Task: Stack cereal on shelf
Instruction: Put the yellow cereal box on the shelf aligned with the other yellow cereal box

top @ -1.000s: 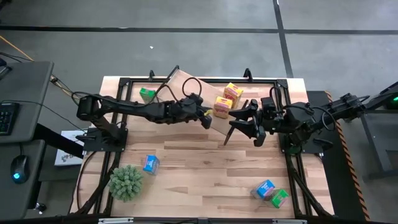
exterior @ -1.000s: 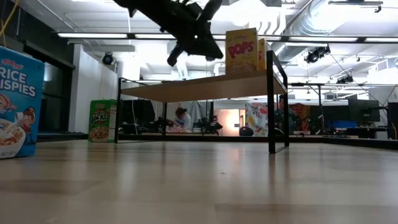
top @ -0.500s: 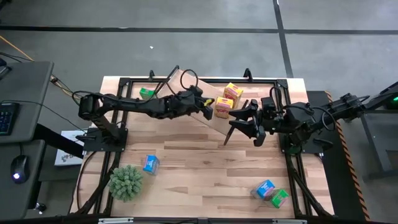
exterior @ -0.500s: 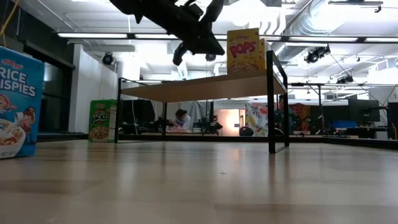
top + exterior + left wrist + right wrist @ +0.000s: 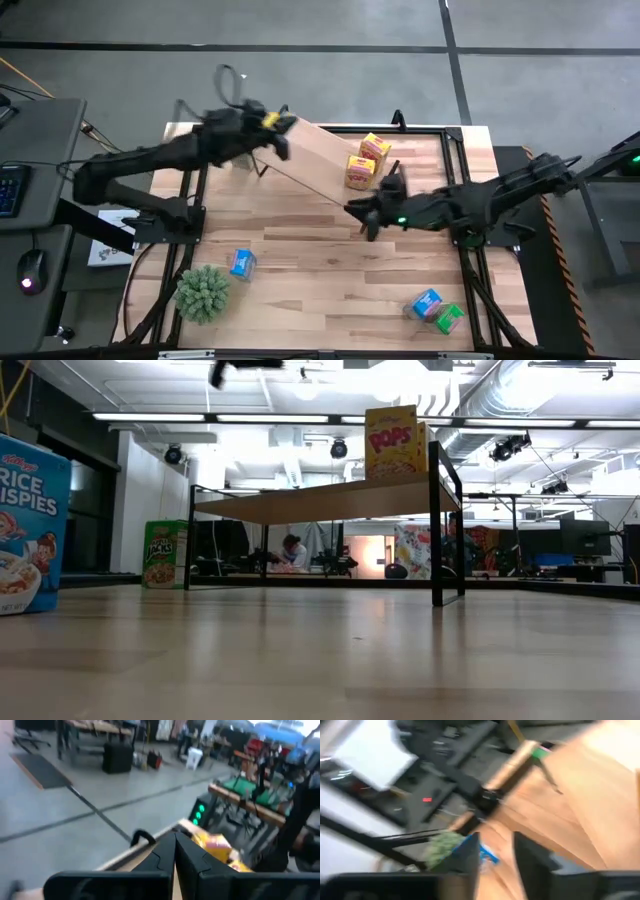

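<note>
The shelf [image 5: 318, 160] is a light-wood plank standing slantwise on the table's far half, with black frame ends [image 5: 437, 520]. Two yellow cereal boxes [image 5: 375, 148] [image 5: 358, 172] stand upright on its right half; the low view shows one of them [image 5: 392, 442] on the plank. My left gripper [image 5: 278, 140] [image 5: 174, 857] is shut, high above the shelf's far-left end. My right gripper [image 5: 360, 212] [image 5: 495, 855] is open, stretched toward the table's middle, just near of the shelf.
A blue box [image 5: 241, 263] and a fuzzy green plant ball [image 5: 203, 292] sit near-left. A blue box [image 5: 428, 303] and a green box [image 5: 450, 318] lie near-right. In the low view a green box [image 5: 165, 555] stands behind the shelf's left end. Bare wood lies mid-table.
My left gripper has drawn back from the yellow boxes, toward the table's far-left edge and upward, leaving both boxes standing on the shelf. My right arm has stretched out, carrying its gripper toward the table's left and a little nearer.
</note>
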